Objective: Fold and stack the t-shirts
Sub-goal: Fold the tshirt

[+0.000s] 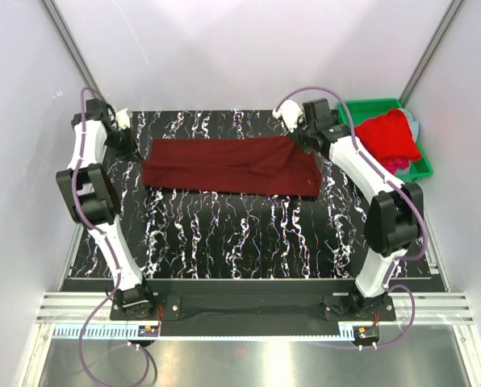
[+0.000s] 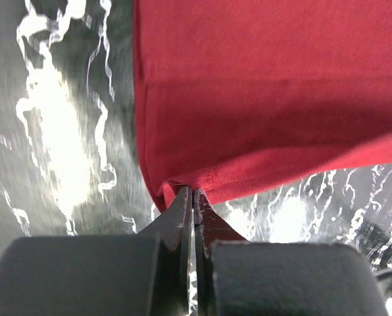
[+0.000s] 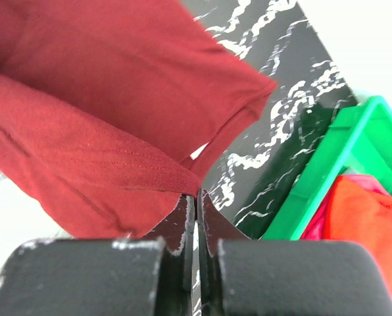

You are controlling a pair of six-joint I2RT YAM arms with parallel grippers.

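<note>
Maroon t-shirt [image 1: 232, 165] lying as a flat band, its two ends at the left gripper [image 2: 193, 192] and right gripper [image 3: 196, 195], each clamped tight on the cloth edge (nipped at the very tips).

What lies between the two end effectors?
The maroon t-shirt, spread as a long band from the left end effector to the right end effector; clearest in the top view.

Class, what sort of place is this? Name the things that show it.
Probably a robot lab work cell: a white-and-black left robot arm and right robot arm bolted by a black marbled table, plain white enclosing walls, a dark maroon cloth t-shirt.
</note>
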